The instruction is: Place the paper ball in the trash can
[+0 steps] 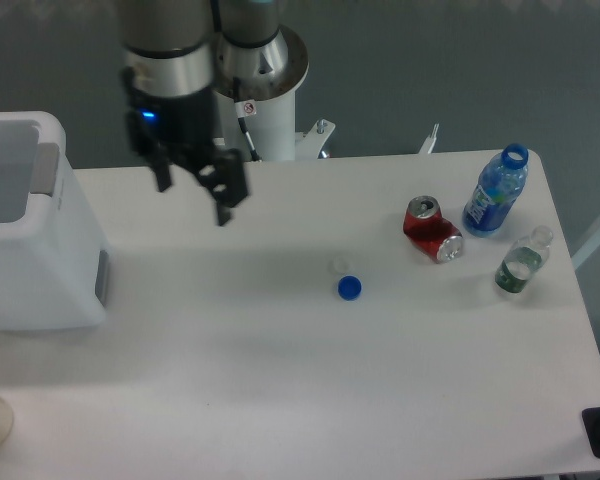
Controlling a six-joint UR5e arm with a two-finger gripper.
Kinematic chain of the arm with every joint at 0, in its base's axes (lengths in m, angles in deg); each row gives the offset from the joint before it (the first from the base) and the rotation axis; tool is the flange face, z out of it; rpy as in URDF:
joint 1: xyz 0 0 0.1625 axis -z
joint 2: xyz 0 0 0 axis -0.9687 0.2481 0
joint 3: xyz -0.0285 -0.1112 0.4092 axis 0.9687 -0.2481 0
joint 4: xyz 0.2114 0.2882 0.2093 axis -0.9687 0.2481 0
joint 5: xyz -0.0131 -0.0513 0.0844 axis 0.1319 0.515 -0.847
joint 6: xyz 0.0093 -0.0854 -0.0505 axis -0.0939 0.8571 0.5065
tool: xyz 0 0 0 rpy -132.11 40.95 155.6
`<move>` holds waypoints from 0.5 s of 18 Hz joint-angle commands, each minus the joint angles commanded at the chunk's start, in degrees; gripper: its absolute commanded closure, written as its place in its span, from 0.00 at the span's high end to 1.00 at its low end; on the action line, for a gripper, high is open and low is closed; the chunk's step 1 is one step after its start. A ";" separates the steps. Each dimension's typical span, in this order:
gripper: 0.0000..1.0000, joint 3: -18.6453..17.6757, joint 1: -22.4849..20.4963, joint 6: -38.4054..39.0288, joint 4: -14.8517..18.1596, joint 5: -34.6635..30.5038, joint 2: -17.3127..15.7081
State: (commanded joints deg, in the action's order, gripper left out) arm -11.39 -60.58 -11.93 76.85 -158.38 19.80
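While the tool [192, 190] hung above the table [280, 380] with fingers spread and nothing between them, the trash can [40, 260] stood at the left edge. Paper ball: not visible. Blue cap [350, 289] and clear cap [340, 266] lay mid-table; crushed red can [432, 230] and two bottles at right.

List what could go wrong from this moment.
1. No paper ball shows on the table, so whether it landed in the trash can cannot be confirmed.
2. The gripper hangs high over the table; swinging right and down, it might scatter the blue cap and the clear cap.
3. Farther right, the crushed red can and two open bottles could tip.
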 joint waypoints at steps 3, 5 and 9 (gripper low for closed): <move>1.00 0.26 -5.63 -2.64 0.09 3.06 2.02; 1.00 0.53 -8.88 -3.96 0.09 3.34 3.77; 1.00 -0.44 -12.93 -12.03 0.61 2.99 6.06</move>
State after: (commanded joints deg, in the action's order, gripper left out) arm -11.83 -73.50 -23.96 77.47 -155.39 25.86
